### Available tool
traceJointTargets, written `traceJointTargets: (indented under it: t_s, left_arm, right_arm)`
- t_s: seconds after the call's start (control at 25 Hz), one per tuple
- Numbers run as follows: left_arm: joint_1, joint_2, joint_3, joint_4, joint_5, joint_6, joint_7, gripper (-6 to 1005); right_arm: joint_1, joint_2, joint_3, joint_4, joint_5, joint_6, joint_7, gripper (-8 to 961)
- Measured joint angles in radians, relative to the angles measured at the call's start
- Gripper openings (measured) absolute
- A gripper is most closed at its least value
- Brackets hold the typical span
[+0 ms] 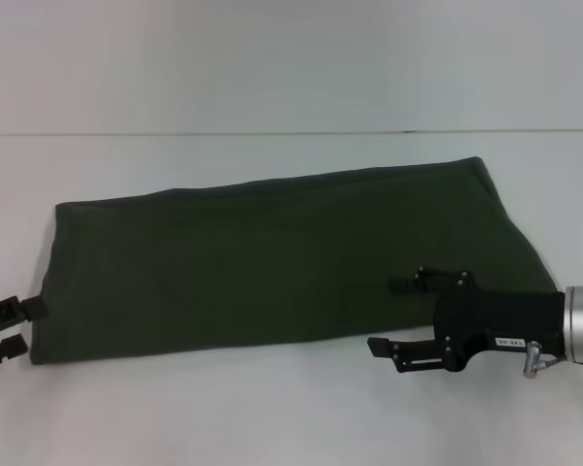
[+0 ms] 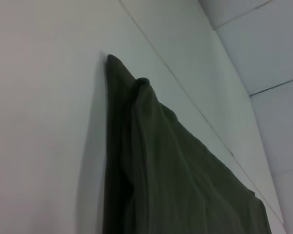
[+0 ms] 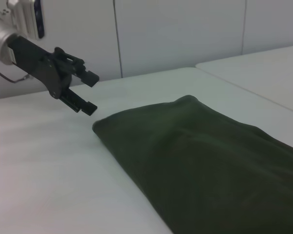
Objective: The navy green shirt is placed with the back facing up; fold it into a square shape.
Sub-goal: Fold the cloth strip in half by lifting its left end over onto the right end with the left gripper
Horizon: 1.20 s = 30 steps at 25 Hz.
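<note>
White table [image 1: 272,408] takes up most of the view, with the navy green shirt [image 1: 272,262] lying flat across it as a long folded band, plain side up, no readable lettering. Right gripper [image 1: 394,316] hovers over the shirt's near right edge, fingers spread apart. Left gripper [image 1: 24,325] sits at the shirt's left end, jaws spread, holding nothing.
</note>
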Motion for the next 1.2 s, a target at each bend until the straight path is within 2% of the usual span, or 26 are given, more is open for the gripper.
traceJointTargets:
  t_s: [0.24,0.64,1.2]
  left_arm:
    - [0.012,-0.003,-0.003,-0.043,0.015,-0.061,-0.034,890]
    - [0.012,-0.003,0.000,-0.104,0.016,-0.089,-0.072,891]
    - [0.030,-0.002,-0.008,-0.096,0.017,-0.100,-0.155,890]
  right_arm:
    - [-0.002,0.001,0.010,-0.003,0.006,-0.003,0.001,928]
    - [0.007,0.002,0.013,-0.009,0.006,0.008,0.029,927]
    - [0.017,0.001,0.020,-0.012,0.017,0.031,0.032,927]
